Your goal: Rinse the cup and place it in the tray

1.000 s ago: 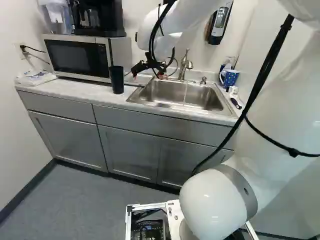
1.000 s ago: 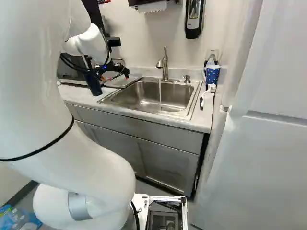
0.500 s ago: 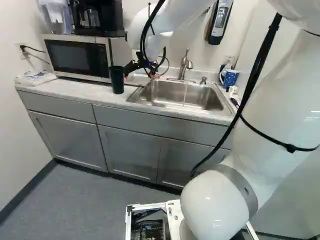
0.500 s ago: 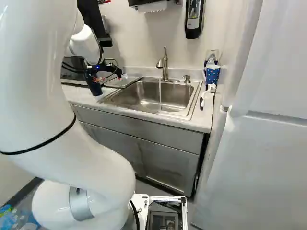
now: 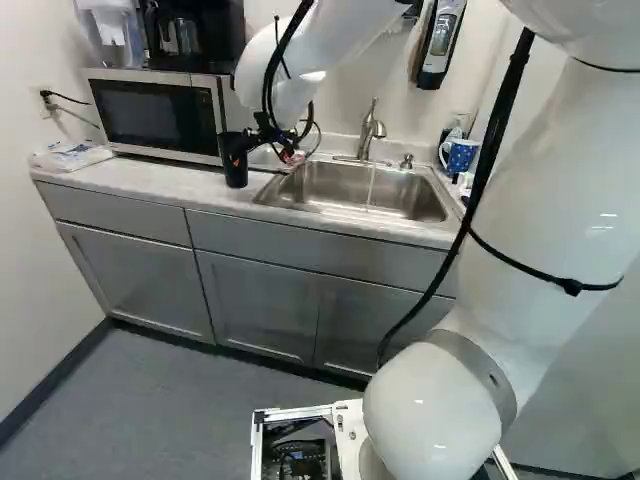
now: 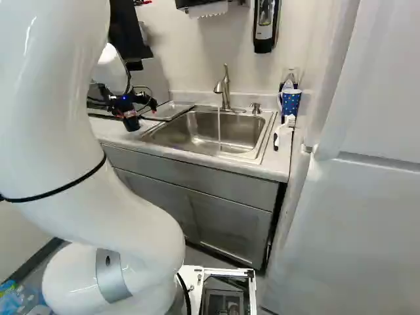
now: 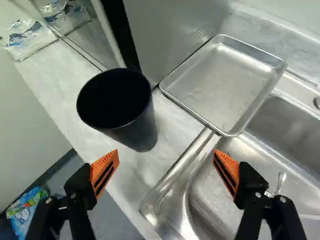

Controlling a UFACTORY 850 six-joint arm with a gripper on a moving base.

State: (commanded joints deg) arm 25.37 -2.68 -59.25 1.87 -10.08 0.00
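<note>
Seemingly, grasping, rinsing and placing all remain: I see the gripper (image 7: 166,154) open, empty, the black cup (image 7: 140,129) upright on the counter (image 7: 65,92) at its eleven o'clock, metal tray (image 7: 222,85) at one, water (image 6: 219,128) running.

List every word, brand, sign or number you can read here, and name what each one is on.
No text can be quoted with certainty.
Clear packets on the counter: blue print, too blurred to read.
Blue-and-green packaging below counter level: print, too blurred to read.
Wall dispenser: markings too small to read.
Black cup and metal tray: no print seen on the sides that show.
</note>
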